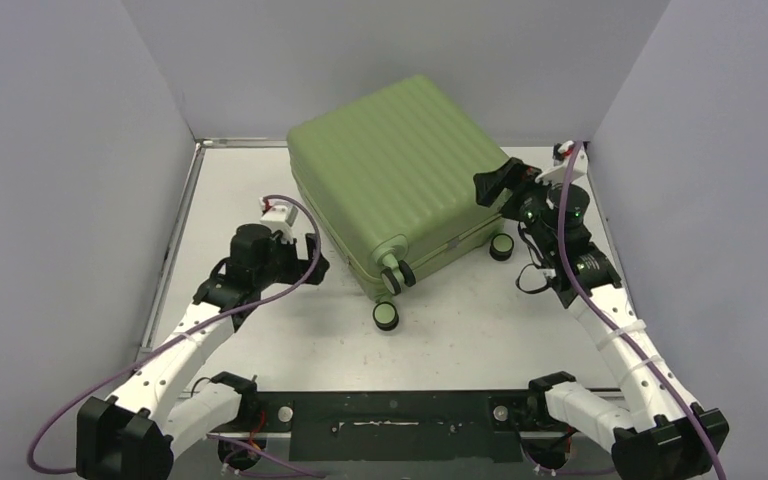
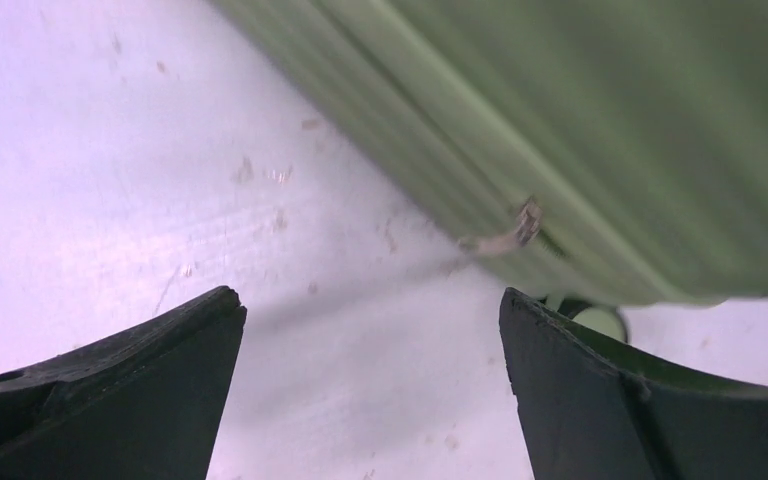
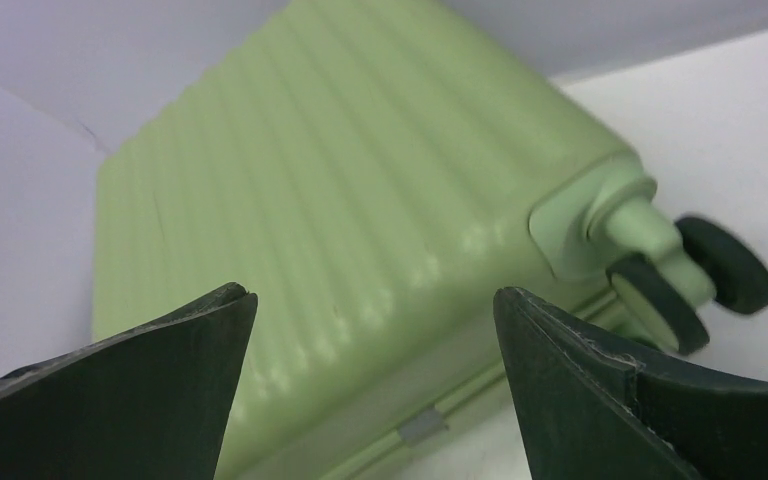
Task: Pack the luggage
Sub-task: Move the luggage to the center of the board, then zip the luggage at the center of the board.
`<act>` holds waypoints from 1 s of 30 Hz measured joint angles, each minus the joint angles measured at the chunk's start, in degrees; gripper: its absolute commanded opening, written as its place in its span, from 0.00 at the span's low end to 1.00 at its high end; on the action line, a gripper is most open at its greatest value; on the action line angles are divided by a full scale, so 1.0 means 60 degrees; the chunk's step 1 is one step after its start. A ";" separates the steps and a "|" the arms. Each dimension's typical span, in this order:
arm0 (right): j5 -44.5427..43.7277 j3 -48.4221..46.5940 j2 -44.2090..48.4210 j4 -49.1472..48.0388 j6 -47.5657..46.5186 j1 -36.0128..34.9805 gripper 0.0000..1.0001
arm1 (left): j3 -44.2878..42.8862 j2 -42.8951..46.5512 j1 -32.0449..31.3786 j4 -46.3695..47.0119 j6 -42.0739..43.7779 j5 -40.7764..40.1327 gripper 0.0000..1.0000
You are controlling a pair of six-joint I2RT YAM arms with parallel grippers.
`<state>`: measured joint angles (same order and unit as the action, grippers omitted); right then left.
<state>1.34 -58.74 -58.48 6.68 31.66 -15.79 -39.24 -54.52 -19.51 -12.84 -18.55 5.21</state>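
Note:
The luggage (image 1: 400,170), a light-green ribbed hard-shell suitcase, lies shut on the white table (image 1: 260,190) with its black wheels (image 1: 387,315) toward the arms. My left gripper (image 1: 312,262) stands open beside its left side, holding nothing. In the left wrist view the shell (image 2: 580,120) runs across the upper right, a zipper pull (image 2: 520,225) hangs from its edge, and only bare table lies between the left gripper's (image 2: 372,305) fingers. My right gripper (image 1: 495,185) is open at the case's right corner. The right wrist view has the shell (image 3: 360,180) filling the gap of the gripper (image 3: 375,300) and a double wheel (image 3: 730,265) at right.
Grey-white walls (image 1: 80,150) box in the table on the left, back and right. The case fills most of the back middle. Purple cables (image 1: 300,210) loop off both wrists. The arm bases and a dark mounting bar (image 1: 390,425) sit at the near edge.

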 measured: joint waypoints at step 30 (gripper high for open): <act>0.0481 0.2357 0.2936 0.1421 0.0084 -0.0146 0.93 | 0.0280 -0.2426 -0.3289 0.2204 0.3304 -0.2696 0.55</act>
<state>4.23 -44.60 -40.86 15.20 32.16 -16.67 -37.56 -69.08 -39.24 0.38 1.28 -10.96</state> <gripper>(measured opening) 0.925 0.595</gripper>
